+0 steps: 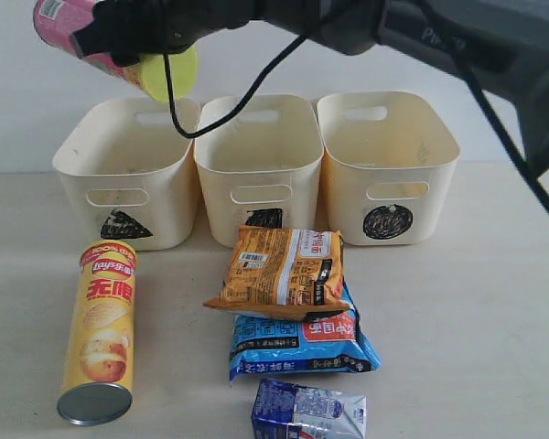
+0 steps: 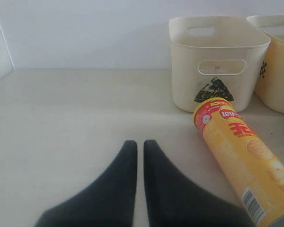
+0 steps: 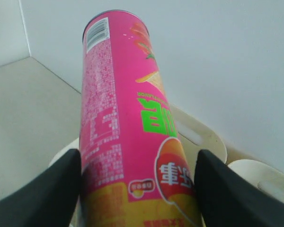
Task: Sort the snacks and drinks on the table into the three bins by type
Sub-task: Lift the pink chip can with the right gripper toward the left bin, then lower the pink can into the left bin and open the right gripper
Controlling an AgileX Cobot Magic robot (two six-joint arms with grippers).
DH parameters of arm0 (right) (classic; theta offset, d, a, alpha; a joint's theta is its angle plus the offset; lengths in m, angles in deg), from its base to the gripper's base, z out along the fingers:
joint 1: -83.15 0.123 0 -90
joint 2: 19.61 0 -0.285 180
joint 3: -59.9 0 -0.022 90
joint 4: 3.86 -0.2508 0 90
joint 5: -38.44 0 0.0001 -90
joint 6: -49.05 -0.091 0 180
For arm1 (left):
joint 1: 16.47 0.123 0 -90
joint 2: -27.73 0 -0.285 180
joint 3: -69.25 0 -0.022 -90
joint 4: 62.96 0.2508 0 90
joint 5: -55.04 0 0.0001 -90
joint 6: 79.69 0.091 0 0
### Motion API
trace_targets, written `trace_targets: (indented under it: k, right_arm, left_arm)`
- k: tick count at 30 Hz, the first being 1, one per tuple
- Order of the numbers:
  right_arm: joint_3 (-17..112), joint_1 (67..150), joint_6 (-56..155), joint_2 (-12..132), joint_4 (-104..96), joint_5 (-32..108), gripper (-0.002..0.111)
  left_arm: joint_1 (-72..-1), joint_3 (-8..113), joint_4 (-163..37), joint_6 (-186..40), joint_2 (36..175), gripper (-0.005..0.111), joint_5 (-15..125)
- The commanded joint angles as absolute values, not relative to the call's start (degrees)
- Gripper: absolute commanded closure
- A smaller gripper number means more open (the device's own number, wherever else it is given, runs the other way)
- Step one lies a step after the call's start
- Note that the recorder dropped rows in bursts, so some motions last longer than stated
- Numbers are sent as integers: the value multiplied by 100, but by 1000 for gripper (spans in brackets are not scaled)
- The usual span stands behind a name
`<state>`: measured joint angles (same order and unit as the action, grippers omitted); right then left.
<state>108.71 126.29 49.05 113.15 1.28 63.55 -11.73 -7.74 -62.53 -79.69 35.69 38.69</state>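
My right gripper (image 1: 119,37) reaches across to the far left, shut on the pink chip tube (image 1: 59,20). The tube tilts with its yellow lid (image 1: 169,75) down, over the triangle bin (image 1: 165,197). In the right wrist view both fingers press the tube (image 3: 128,118) and that bin's rim (image 3: 206,137) lies below. On the table (image 1: 476,302) lie the yellow Lay's tube (image 1: 101,329), the orange foil bag (image 1: 279,270) resting on the blue foil bag (image 1: 302,346), and the blue-and-white carton (image 1: 308,413). My left gripper (image 2: 139,144) hovers shut and empty beside the Lay's tube (image 2: 241,161).
The square bin (image 1: 220,197) and the circle bin (image 1: 348,197) stand in a row to the right of the triangle bin, against the back wall. My right arm and its black cable (image 1: 220,110) cross above the bins.
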Motion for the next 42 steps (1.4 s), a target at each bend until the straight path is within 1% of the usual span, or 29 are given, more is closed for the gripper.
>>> trace_targets:
  k: [1, 11, 18, 20, 22, 24, 26, 27, 28, 40, 42]
  right_arm:
    - [10893, 12643, 4656, 11598, 284, 5717, 108]
    - [10893, 12643, 4635, 12331, 289, 4548, 108]
    - [10893, 12595, 4675, 12486, 297, 4411, 107]
    - [10893, 12581, 4675, 12486, 302, 4325, 98]
    - [10893, 12567, 4678, 12486, 302, 4245, 82]
    - [10893, 12545, 4678, 12486, 302, 4234, 60]
    - [10893, 12533, 4678, 12486, 302, 4234, 41]
    - [10893, 12533, 4678, 12486, 302, 4234, 35]
    - [10893, 12533, 4678, 12486, 302, 4249, 33]
    - [10902, 12533, 4666, 12319, 290, 4441, 33]
    - [10902, 12533, 4656, 12200, 266, 4669, 39]
  left_arm:
    - [-1165, -797, -6231, -7920, 3552, 102, 3907]
    - [-1165, -797, -6231, -7920, 3552, 102, 3897]
    - [-1165, -797, -6231, -7920, 3552, 102, 3897]
    - [-1165, -797, -6231, -7920, 3552, 102, 3907]
    - [-1165, -797, -6231, -7920, 3552, 102, 3907]
    - [-1165, -797, -6231, -7920, 3552, 102, 3907]
    - [-1165, -797, -6231, -7920, 3552, 102, 3907]
    - [-1165, -797, -6231, -7920, 3552, 102, 3907]
    - [-1165, -797, -6231, -7920, 3552, 102, 3907]
    - [-1165, -797, -6231, -7920, 3552, 102, 3898]
    - [-1165, -797, -6231, -7920, 3552, 102, 3898]
